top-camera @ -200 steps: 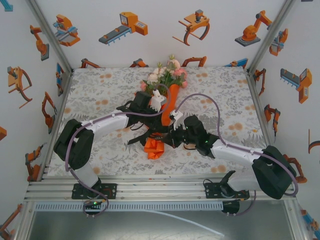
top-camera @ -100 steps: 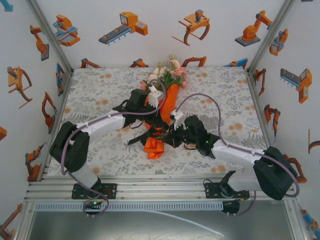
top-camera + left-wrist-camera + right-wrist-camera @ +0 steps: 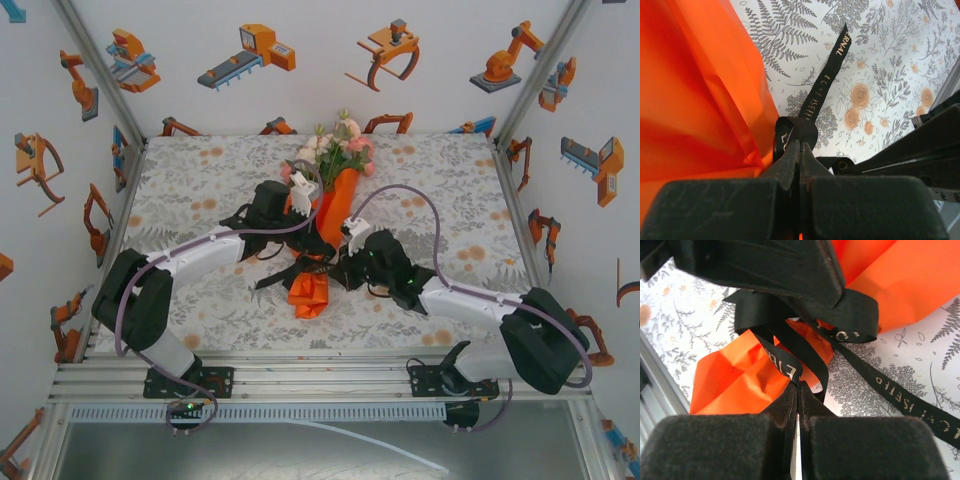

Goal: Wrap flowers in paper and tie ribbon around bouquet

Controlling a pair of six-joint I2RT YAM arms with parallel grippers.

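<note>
Right now the left gripper (image 3: 799, 146) is pinching the black ribbon (image 3: 826, 82), its jaws pressing together on a loop of it just beside the orange paper (image 3: 695, 95) of the bouquet (image 3: 334, 208). From that pinch a lettered tail is running away from the bouquet across the floral tablecloth (image 3: 890, 55). The right gripper (image 3: 798, 388) is likewise squeezing tight on another stretch of ribbon, gripping it beside the bouquet's crumpled narrow end, where more black loops are crossing over the orange folds. Seen from above, both arms are meeting at the bouquet's lower half, the left one coming in on its left side and the right one on its right. The bouquet is pointing its narrow end toward the arm bases, and the flowers (image 3: 335, 150), pink, white and peach among green leaves, are spilling out of its wide far end.
</note>
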